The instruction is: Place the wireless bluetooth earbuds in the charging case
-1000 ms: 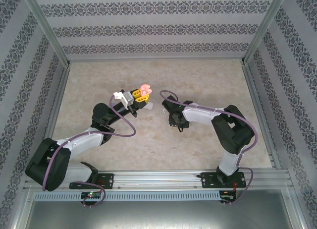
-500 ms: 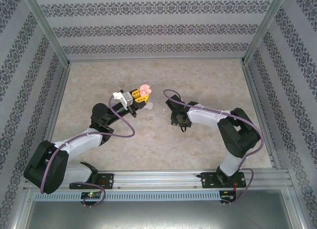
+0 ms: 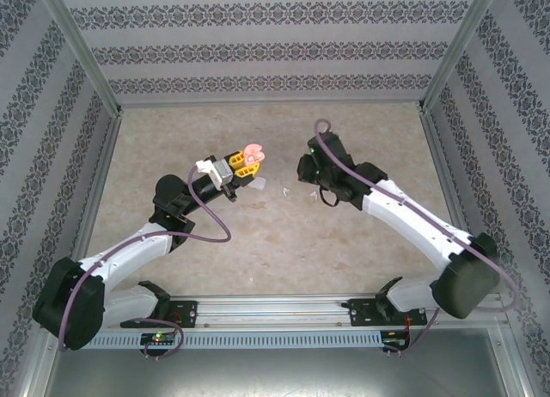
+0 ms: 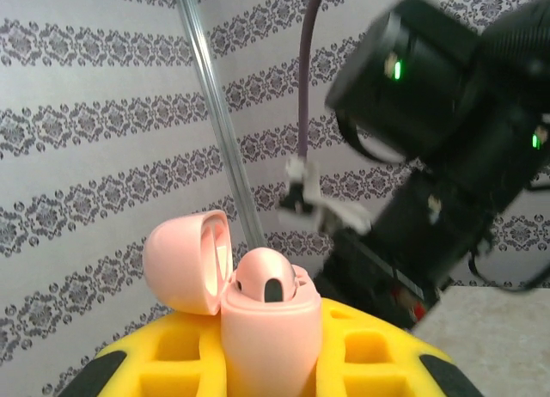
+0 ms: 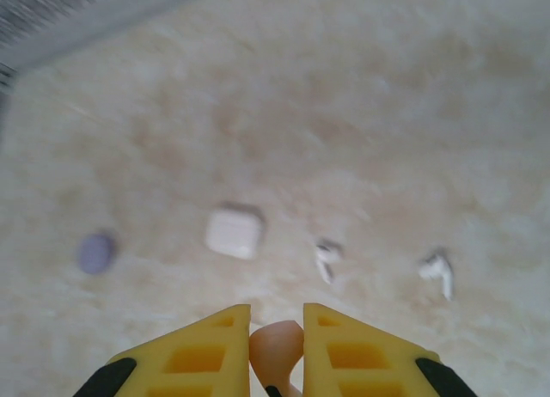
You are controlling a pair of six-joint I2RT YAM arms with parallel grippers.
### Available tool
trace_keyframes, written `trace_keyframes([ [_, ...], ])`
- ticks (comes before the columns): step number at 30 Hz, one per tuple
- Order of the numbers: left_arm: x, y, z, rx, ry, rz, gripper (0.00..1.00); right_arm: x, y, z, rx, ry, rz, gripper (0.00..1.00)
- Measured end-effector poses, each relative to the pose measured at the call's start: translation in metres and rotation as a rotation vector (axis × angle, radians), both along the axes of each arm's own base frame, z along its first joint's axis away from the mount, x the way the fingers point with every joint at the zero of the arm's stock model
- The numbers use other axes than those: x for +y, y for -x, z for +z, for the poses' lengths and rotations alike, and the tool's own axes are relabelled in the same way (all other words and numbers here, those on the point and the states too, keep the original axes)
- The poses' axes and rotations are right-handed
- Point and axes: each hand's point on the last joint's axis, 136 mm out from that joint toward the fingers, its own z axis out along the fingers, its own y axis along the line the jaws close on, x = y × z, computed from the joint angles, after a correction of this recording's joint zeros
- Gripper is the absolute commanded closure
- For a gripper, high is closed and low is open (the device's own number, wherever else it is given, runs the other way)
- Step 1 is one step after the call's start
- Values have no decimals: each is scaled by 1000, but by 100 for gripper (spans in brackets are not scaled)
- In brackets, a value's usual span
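The left gripper (image 3: 247,162) is closed tight on the pink case (image 4: 270,341). The case stands up between the two yellow fingers (image 4: 185,350), high above the table (image 3: 258,234). Its lid (image 4: 185,259) is flipped open to the left side. A round pink lump (image 4: 268,281) with a dark mark sticks up from the top of the case, and I cannot tell for sure if it is a bud. The bottom of the case is cut off at the edge of the left wrist picture. The big black right arm (image 4: 447,156) is close in front of the case and looks blurry. The right gripper (image 5: 275,328) is almost closed, with just a thin gap. In that gap it pinches a pink earbud (image 5: 277,350). The low end of the bud is cut off, so its stem is hard to see. Down on the table, under this gripper, lie two white earbuds (image 5: 326,259), near each other but apart. A closed white case (image 5: 234,232) lies to the left of them. Further left is a small purple thing (image 5: 96,253), too blurry to tell what it is.
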Motion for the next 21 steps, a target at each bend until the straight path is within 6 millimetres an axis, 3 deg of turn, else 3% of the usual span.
trace_keyframes([
  [5, -2, 2, 6, -28, -18, -2, 100, 3, 3, 78, -156, -105, 35, 81],
  [9, -6, 3, 8, -38, -31, -12, 100, 4, 7, 119, -243, -160, 58, 81],
  [13, -10, 2, 8, -50, -42, -16, 100, 15, 15, 141, -296, -197, 94, 81],
  [21, -17, -4, 2, -31, -53, -28, 100, 58, 46, 161, -365, -256, 225, 81],
])
